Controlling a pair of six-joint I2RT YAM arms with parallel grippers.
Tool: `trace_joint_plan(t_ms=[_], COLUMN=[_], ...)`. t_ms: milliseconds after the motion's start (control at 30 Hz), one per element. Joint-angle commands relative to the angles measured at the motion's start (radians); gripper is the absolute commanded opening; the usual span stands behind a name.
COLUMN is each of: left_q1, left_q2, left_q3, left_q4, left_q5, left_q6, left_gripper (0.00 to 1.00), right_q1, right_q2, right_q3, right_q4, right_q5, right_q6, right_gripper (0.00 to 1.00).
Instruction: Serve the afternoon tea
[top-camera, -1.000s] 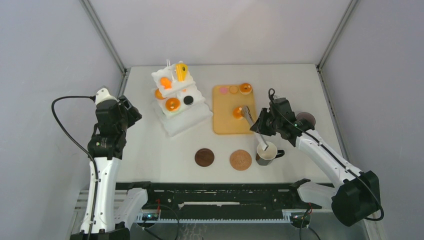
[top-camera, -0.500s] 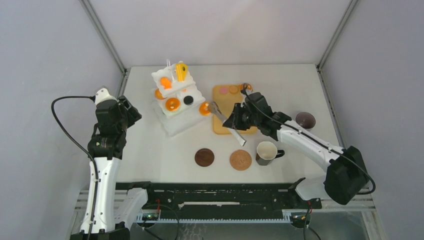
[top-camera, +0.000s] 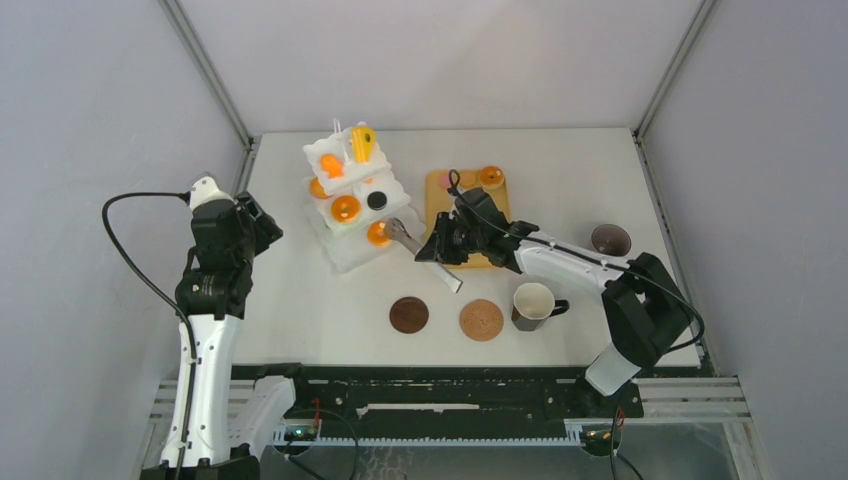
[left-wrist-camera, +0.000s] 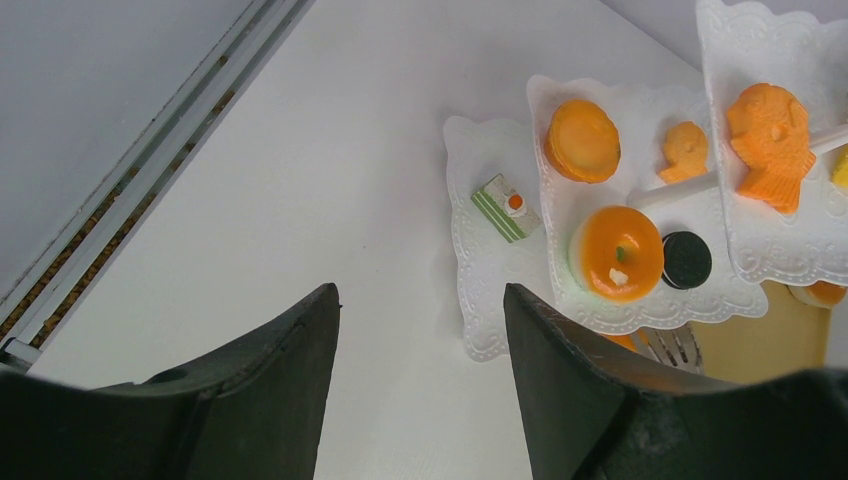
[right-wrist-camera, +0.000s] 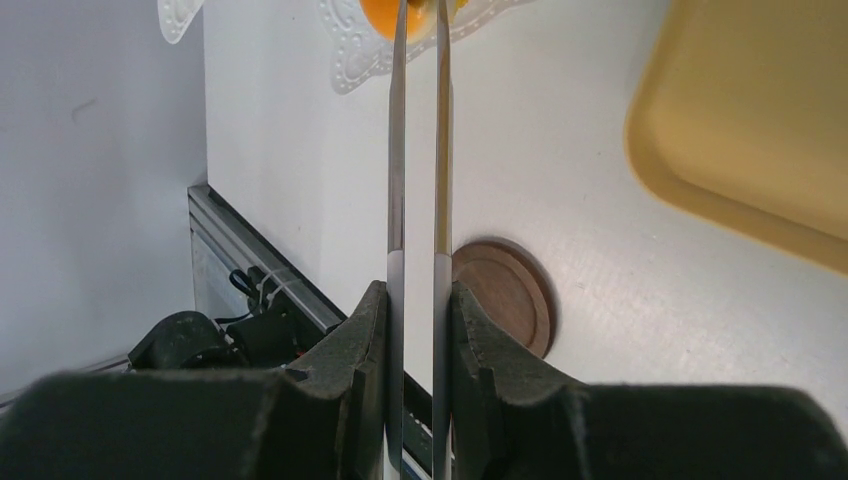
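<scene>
Just beside the tiered stand (top-camera: 350, 250), tongs (top-camera: 404, 236) with orange tart (top-camera: 378, 233); coasters (top-camera: 409, 314) nearby.

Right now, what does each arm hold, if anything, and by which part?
Right jaws squeeze tongs around mid-length; the tong tips pinch an orange tart. Left jaws stand open, holding nothing.

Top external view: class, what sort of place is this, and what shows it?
Probably a robot test bench staged as a tea table: two arms bolted to a white table inside grey walls, a tiered stand of toy pastries, the right gripper holding tongs.
</scene>
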Motion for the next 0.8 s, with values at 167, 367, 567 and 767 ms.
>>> trace_joint_plan(t_ms=[167,367,567,767], left_q1=[0.008,0.008,0.007,0.007], left_q2=[-0.01,-0.012,-0.015,-0.017], left_q3=[0.008,0.006,0.006,0.006], left_q4=[0.007,0.004,0.005,0.002], left_q5=[-0.019,-0.022,-0.023,-0.026], left_q6=[0.004,0.006,0.008,0.009], left_gripper=[0.66,0.66,0.66,0.66], right_q1=[0.038,0.045,0.045,0.04], right_q2=[0.103,0.149,0.153,0.123], right_q3=[0.105,0.122,0.122,0.122], right_q4=[0.133,0.135,0.125,0.096], right_q5=[-0.079,-0.1,-0.09,-0.054], right_q6=[0.041,0.056,0.059,0.045], right_gripper=[0.02,0.24,0.38,0.42])
